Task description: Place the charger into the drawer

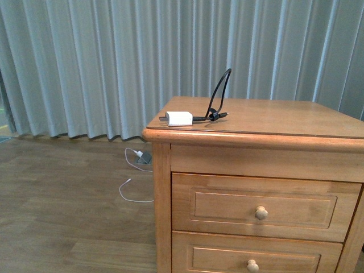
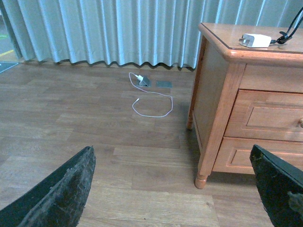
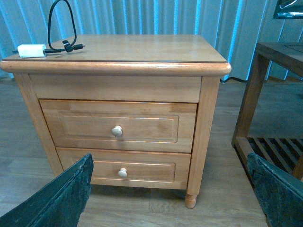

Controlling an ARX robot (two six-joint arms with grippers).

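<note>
The charger (image 1: 180, 119), a small white plug block with a looped black cable (image 1: 219, 94), lies near the front left corner of the nightstand top (image 1: 273, 116). It also shows in the left wrist view (image 2: 256, 40) and the right wrist view (image 3: 31, 50). The upper drawer (image 1: 263, 206) is shut, with one round knob (image 1: 261, 212); it also shows in the right wrist view (image 3: 118, 126). My left gripper (image 2: 175, 189) is open and empty above the floor, left of the nightstand. My right gripper (image 3: 173, 189) is open and empty, facing the nightstand front from a distance.
A shorter lower drawer (image 3: 124, 165) sits below, shut. Another charger with a white cable (image 2: 151, 97) and a grey block (image 2: 144, 81) lies on the wood floor by the curtain. A dark wooden slatted table (image 3: 274, 94) stands to the right of the nightstand.
</note>
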